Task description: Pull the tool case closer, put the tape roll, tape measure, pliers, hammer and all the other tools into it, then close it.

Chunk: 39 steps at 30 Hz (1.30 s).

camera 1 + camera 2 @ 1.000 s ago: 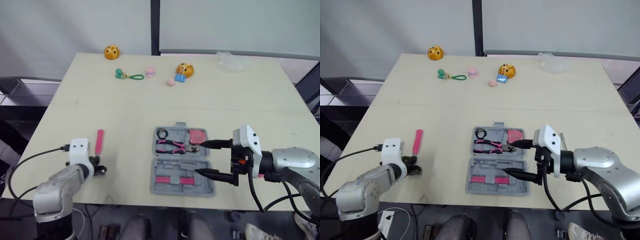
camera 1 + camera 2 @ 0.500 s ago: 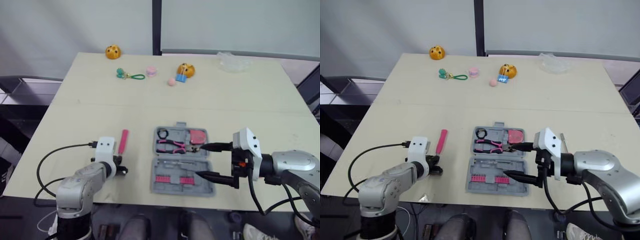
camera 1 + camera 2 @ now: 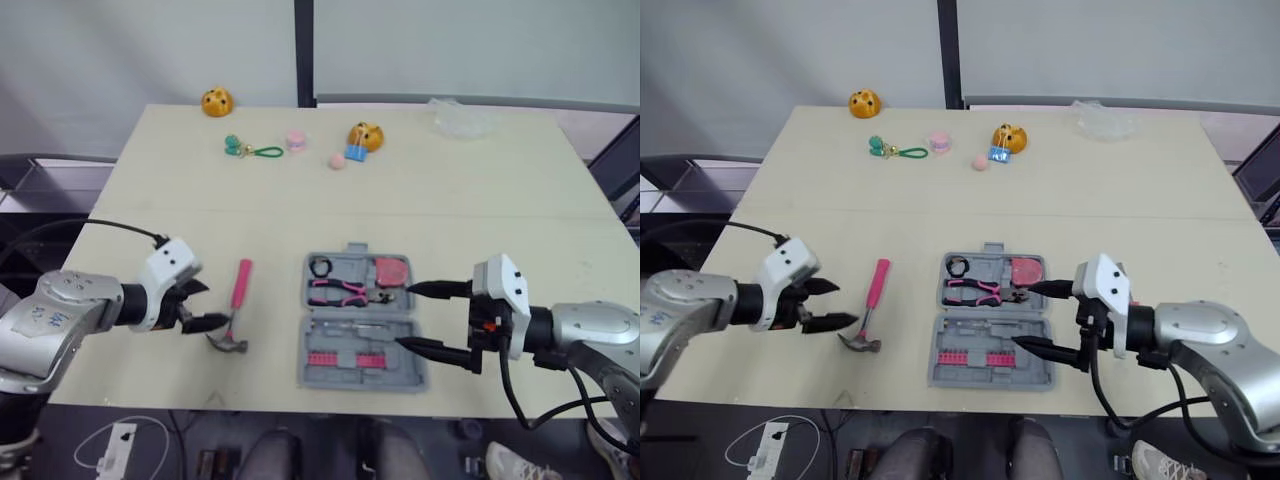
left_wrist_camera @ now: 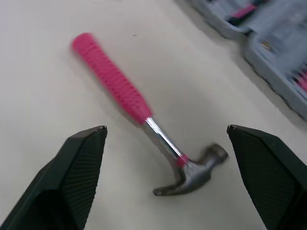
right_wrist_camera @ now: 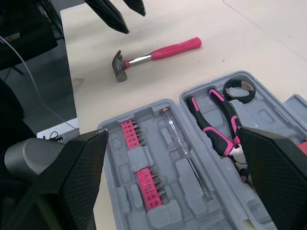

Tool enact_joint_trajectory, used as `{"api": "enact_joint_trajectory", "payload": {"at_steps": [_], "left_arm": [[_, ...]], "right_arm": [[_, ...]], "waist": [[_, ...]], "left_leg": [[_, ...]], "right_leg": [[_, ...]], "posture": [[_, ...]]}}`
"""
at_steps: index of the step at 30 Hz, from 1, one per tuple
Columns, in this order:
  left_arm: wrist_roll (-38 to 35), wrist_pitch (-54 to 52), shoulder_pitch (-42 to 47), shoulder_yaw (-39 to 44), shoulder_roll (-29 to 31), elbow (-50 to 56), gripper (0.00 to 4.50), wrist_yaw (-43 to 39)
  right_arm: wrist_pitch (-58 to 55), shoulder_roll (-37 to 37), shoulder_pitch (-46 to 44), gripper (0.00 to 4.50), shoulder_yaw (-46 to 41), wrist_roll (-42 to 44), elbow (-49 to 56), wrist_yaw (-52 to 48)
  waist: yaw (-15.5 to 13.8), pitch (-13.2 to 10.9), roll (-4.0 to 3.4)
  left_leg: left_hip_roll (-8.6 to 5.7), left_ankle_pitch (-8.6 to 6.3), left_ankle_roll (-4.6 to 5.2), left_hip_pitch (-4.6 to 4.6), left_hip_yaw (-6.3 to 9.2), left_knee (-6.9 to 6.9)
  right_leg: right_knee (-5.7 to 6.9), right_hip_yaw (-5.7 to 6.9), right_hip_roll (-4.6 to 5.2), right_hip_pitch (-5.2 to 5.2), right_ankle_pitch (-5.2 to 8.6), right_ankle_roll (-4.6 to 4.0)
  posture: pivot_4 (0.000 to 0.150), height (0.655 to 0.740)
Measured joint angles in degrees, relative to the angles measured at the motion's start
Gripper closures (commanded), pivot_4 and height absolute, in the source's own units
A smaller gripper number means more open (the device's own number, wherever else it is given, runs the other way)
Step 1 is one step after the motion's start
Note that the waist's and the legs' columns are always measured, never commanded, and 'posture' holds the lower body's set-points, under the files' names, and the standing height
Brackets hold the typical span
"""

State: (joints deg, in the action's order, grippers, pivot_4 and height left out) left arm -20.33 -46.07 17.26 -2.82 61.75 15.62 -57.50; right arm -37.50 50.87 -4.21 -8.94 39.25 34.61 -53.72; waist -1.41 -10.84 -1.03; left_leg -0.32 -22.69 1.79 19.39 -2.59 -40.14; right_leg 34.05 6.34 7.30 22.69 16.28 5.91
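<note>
The grey tool case lies open near the table's front edge. It holds a black tape roll, pink-handled pliers, a pink tape measure, a screwdriver and rows of pink bits. The hammer, with a pink handle and steel head, lies flat on the table left of the case. My left gripper is open just left of the hammer's head and touches nothing; the hammer lies loose ahead of its fingers. My right gripper is open at the case's right edge, empty.
Along the far edge of the table lie two orange toys, a green key chain, small pink pieces and a clear plastic bag. A black cable loops from my left arm.
My left gripper slid the hammer right towards the case, then opened, let go and drew back left. The right arm and the case have stayed put.
</note>
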Motion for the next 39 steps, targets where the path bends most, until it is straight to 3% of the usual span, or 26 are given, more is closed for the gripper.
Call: {"api": "enact_joint_trajectory", "payload": {"at_steps": [5, 7, 12, 21, 24, 30, 32, 35, 39], "left_arm": [[14.7, 40.6, 12.4, -14.9, 1.9, -20.4, 0.07, -21.6], [20.5, 56.0, 21.0, -19.5, -1.5, -31.3, 0.07, -26.4], [29.4, 84.9, 33.5, -26.8, -9.8, -53.0, 0.07, -28.4], [38.9, 105.4, 41.8, -31.6, -19.0, -70.8, 0.07, -24.3], [43.4, 109.0, 42.6, -32.7, -21.3, -72.8, 0.82, -19.2], [49.6, 114.8, 43.2, -34.2, -21.1, -74.8, 3.73, -13.6], [50.0, 115.4, 43.3, -34.2, -21.2, -75.2, 4.47, -12.7], [49.6, 115.3, 43.3, -34.0, -21.2, -75.7, 4.47, -12.3], [43.5, 108.9, 41.8, -31.4, -21.0, -76.6, 4.47, -17.9]], "right_arm": [[0.8, -1.4, 1.9, 0.0, 0.1, -0.9, 1.4, 1.4], [1.1, -2.2, 3.7, 0.0, 0.0, -1.1, 2.3, 2.6], [1.2, -3.8, 6.9, 0.0, -0.6, -1.2, 5.7, 5.9], [1.1, -4.2, 12.0, 0.0, -2.7, -1.0, 10.3, 9.5], [1.1, -4.2, 12.4, 0.0, -3.0, -1.0, 10.4, 10.1], [1.1, -4.2, 12.8, 0.0, -4.4, -0.7, 10.7, 10.6], [1.0, -4.1, 12.7, 0.0, -5.0, -0.3, 10.7, 10.6], [0.9, -4.1, 12.3, 0.0, -5.0, 0.3, 10.8, 10.6], [0.9, -3.8, 12.0, 0.0, -5.0, 0.4, 10.8, 10.5]], "waist": [[-0.1, 0.0, 0.05], [-0.3, 0.0, 0.08], [-0.1, -0.1, 0.43], [-0.1, -0.3, 0.7], [-0.1, -0.3, 0.84], [-0.7, -0.2, 0.63], [-1.2, -0.2, 0.54], [-1.6, -0.1, 0.5], [-1.3, -0.1, 0.5]], "left_leg": [[0.14, 0.05, 0.01, 0.5, -0.15, 0.06], [-0.04, 0.13, 0.15, 0.95, -0.42, -0.1], [-0.04, 0.18, 0.29, 1.0, -0.94, -0.16], [0.08, 0.22, 0.44, 0.97, -0.93, -0.43], [0.08, 0.2, 0.5, 0.98, -0.66, -0.65], [0.02, 0.16, 0.65, 0.84, -0.47, -0.86], [-0.01, 0.12, 0.72, 0.85, -0.47, -0.91], [-0.02, 0.1, 0.75, 0.87, -0.48, -0.92], [0.0, 0.1, 0.75, 0.92, -0.49, -0.94]], "right_leg": [[0.12, 0.44, -0.72, 0.5, -0.04, 0.06], [0.33, 0.61, -0.74, 0.93, -0.08, 0.15], [0.38, 0.98, -0.65, 0.97, -0.15, 0.27], [0.57, 0.79, -0.58, 0.95, -0.25, 0.41], [0.68, 0.67, -0.58, 0.94, -0.29, 0.45], [0.83, 0.53, -0.48, 0.76, -0.33, 0.5], [0.84, 0.51, -0.45, 0.76, -0.34, 0.52], [0.81, 0.52, -0.45, 0.76, -0.34, 0.53], [0.82, 0.54, -0.51, 0.79, -0.35, 0.53]], "posture": [[0.15, 0.74], [0.15, 0.74], [0.15, 0.74], [0.15, 0.74], [0.15, 0.74], [0.15, 0.74], [0.15, 0.74], [0.15, 0.74], [0.15, 0.74]]}}
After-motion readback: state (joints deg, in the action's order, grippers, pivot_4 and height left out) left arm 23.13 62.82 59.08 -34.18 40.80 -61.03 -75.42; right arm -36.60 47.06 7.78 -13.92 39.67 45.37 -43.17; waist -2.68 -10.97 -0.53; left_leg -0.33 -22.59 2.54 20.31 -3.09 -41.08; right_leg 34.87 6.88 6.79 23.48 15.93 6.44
